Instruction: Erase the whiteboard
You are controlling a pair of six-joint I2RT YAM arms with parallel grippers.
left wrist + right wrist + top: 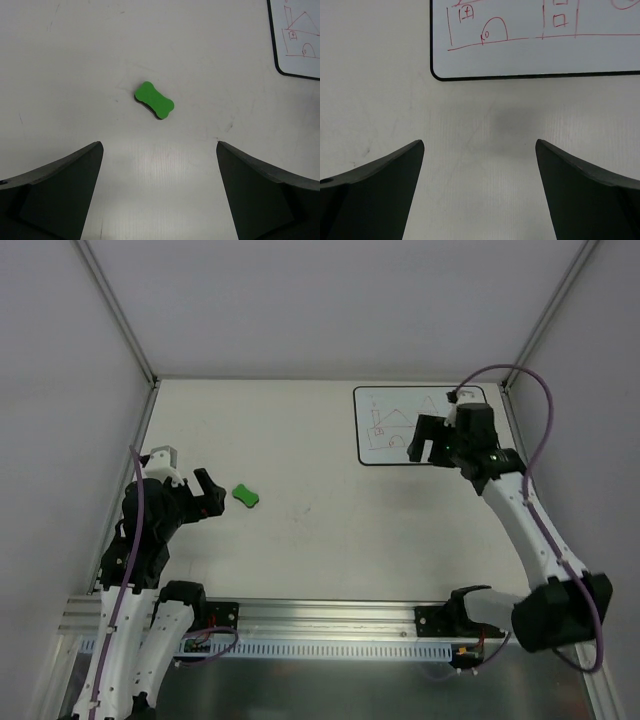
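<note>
The whiteboard (392, 425) lies flat at the back right of the table, white with a black border and a red line drawing of houses. It also shows in the right wrist view (535, 50) and in the left wrist view's top right corner (300, 40). My right gripper (427, 443) is open and empty, hovering over the board's near edge. A small green eraser block (246, 496) lies on the table at the left; it sits ahead of my left fingers in the left wrist view (154, 100). My left gripper (207, 496) is open and empty, just left of the eraser.
The white table (320, 540) is bounded by white walls at the left, back and right. A metal rail (320, 625) with the arm bases runs along the near edge.
</note>
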